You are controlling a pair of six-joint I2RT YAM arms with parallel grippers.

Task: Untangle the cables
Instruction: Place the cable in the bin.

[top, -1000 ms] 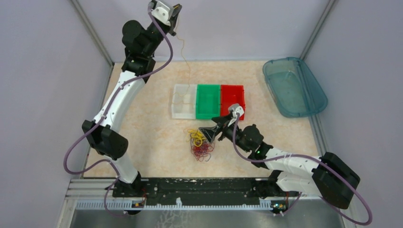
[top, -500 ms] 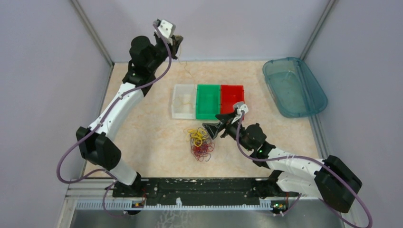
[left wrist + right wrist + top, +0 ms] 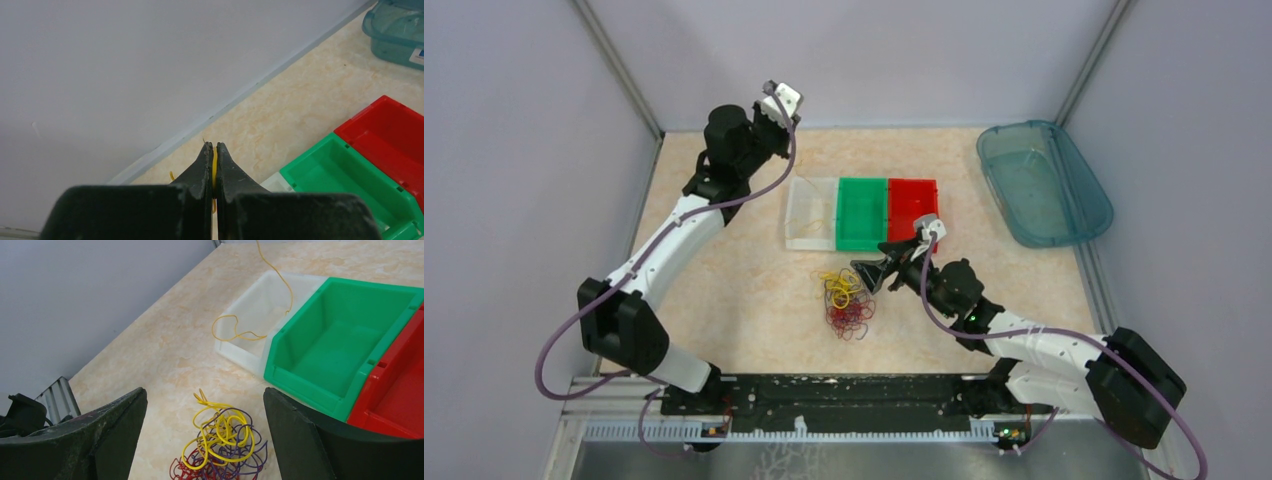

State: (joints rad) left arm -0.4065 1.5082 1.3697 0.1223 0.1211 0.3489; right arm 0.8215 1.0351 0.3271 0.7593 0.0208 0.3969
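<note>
The cables (image 3: 846, 303) lie as a small tangle of yellow, red and dark purple wires on the table in front of the bins, and the same cables (image 3: 227, 445) show low in the right wrist view. My right gripper (image 3: 871, 272) hovers just right of the heap, open wide (image 3: 205, 391), with nothing between its fingers. My left gripper (image 3: 786, 122) is above the white bin's far left corner, shut (image 3: 213, 146) on one yellow wire (image 3: 214, 167). That yellow wire (image 3: 280, 280) hangs down, and its loose loop rests on the white bin (image 3: 250, 310).
Three bins stand in a row behind the heap: white (image 3: 796, 240), green (image 3: 861, 243), red (image 3: 912, 190). A teal tub (image 3: 1089, 205) sits at the back right. Grey walls close off the back and both sides.
My left arm has come down from high near the back wall towards the white bin, carrying the yellow wire. The right gripper has barely moved.
</note>
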